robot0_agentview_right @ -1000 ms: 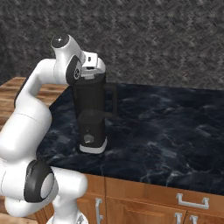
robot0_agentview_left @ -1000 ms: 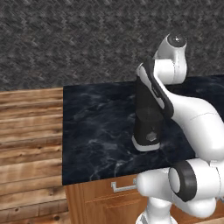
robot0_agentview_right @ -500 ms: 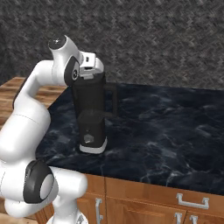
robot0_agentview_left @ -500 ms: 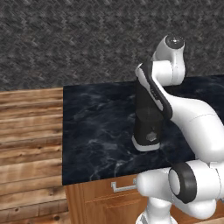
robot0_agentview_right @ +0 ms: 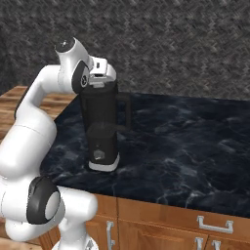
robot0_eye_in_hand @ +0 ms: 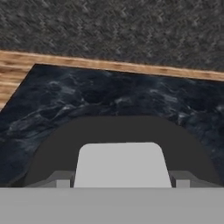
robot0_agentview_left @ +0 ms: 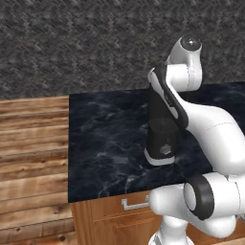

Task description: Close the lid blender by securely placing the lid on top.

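Dark marbled worktop [robot0_agentview_left: 110,143] with pale veins, set on wooden cabinets [robot0_agentview_right: 161,224] with silver drawer handles [robot0_agentview_right: 213,225] under the front edge. Rough grey stone wall [robot0_agentview_right: 185,44] behind. Wooden plank surface [robot0_agentview_left: 33,143] beside the left end of the worktop, also seen as a strip at the far edge in the hand view

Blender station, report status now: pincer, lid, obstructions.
Pincer right at top of blender; open or shut, cannot tell. Dark rounded lid just ahead of hand; fully seated or not, cannot tell. Counter around blender unobstructed.
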Available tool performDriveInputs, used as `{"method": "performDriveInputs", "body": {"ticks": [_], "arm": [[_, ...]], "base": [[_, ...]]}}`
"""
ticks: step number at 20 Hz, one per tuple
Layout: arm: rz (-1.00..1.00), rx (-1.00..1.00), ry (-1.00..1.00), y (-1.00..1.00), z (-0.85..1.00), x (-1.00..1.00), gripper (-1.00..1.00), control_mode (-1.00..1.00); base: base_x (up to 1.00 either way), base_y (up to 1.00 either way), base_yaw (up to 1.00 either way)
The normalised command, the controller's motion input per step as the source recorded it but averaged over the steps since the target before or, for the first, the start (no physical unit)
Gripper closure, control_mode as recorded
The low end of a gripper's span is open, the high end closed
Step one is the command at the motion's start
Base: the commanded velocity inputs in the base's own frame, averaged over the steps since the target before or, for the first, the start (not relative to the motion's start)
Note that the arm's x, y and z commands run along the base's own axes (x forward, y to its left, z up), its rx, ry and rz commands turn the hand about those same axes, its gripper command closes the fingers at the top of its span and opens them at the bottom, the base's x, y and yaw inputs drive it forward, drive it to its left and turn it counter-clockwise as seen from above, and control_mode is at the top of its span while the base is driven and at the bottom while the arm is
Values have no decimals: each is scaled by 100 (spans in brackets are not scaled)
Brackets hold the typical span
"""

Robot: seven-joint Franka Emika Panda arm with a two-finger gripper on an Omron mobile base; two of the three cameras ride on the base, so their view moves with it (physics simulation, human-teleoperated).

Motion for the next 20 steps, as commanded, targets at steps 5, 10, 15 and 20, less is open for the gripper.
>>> {"method": "performDriveInputs", "body": {"ticks": [5,10,15,20], "arm": [[-10,8,1,0,0,0,100,-100],[-8,12,0,-2,0,-2,100,-100],[-4,9,0,-2,-14,0,100,-100],[-1,3,3,0,-37,0,-100,-100]], "base": [[0,0,0],[0,0,0],[0,0,0],[0,0,0]]}}
